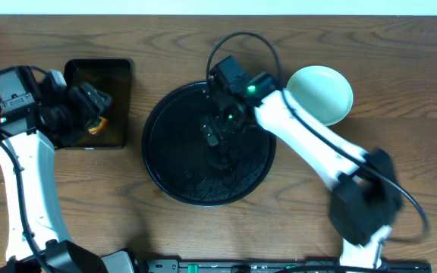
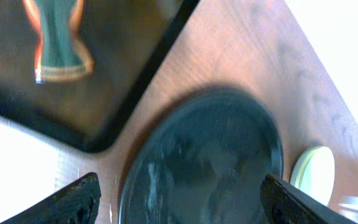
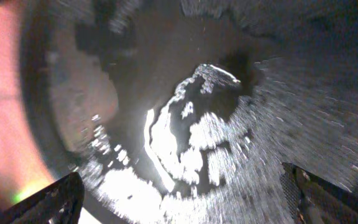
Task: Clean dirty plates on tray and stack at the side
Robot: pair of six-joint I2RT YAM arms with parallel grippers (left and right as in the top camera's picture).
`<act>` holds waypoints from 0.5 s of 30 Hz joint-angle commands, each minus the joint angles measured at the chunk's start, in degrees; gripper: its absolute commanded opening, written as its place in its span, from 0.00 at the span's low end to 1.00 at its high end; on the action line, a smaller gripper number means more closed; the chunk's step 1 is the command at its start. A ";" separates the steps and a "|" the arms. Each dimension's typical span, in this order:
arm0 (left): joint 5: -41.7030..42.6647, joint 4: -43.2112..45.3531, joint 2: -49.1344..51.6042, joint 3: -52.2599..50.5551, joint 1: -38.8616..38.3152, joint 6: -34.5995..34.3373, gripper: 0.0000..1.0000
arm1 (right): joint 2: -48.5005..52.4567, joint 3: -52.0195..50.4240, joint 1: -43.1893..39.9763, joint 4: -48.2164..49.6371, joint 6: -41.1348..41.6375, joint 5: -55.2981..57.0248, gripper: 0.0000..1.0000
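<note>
Plate (image 1: 321, 92): on bench (image 1: 400, 53) just right of tray (image 1: 161, 155), nearer my right end effector (image 3: 185, 199), spread apart over tray. Left end effector (image 2: 179, 202): also apart, well away.

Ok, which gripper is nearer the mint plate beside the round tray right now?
Right. The right gripper hangs over the round tray, which sits next to the mint plate; the left gripper is beyond that tray, over the rectangular tray.

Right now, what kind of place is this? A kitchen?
Probably a robot practice bench, not a kitchen: a brown wooden table, a white robot arm over a large round black tray, and a pale mint round plate beside it.
</note>
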 commanded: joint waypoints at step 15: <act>0.76 -4.20 0.55 -0.22 0.24 0.26 0.84 | -29.00 0.61 5.05 -28.06 -0.63 16.06 0.99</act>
